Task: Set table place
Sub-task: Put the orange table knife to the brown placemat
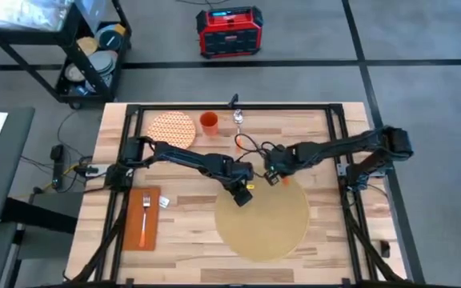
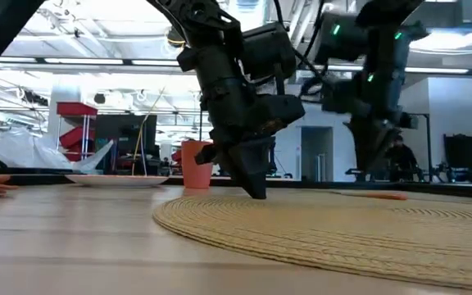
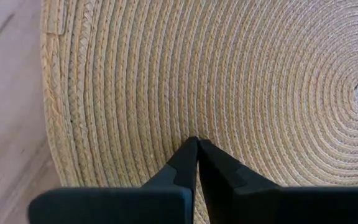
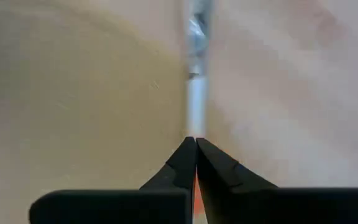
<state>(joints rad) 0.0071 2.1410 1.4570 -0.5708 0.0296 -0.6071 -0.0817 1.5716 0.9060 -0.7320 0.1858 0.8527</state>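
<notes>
The round tan woven place (image 1: 266, 224) lies flat on the table (image 1: 182, 232), right of the middle. My left gripper (image 1: 243, 196) is shut, its tips down on the mat's far left part (image 3: 196, 142). My right gripper (image 1: 274, 178) is at the mat's far edge, shut on a knife with a silver blade (image 4: 196, 106) and an orange handle. An orange-and-white plate (image 1: 172, 128), an orange cup (image 1: 208, 122) and a spoon are at the far edge. My left gripper's shut fingertips (image 2: 256, 192) touch the mat's woven top (image 3: 185, 124) a little inside its far left rim, coming steeply from above. The mat lies flat under them. My right gripper pinches the knife between its two fingers at the orange handle (image 4: 194, 186), the fingers lying along it. The silver blade sticks out past the fingertips. The knife (image 2: 379, 195) is level and low over the mat's far edge; whether it rests there I cannot tell.
An orange napkin (image 1: 144, 232) with a fork (image 1: 145, 214) on it lies near the table's left front. Bare wood shows between the napkin and the mat. A black cart (image 1: 94, 48) and a red box (image 1: 229, 32) stand on the floor beyond the table.
</notes>
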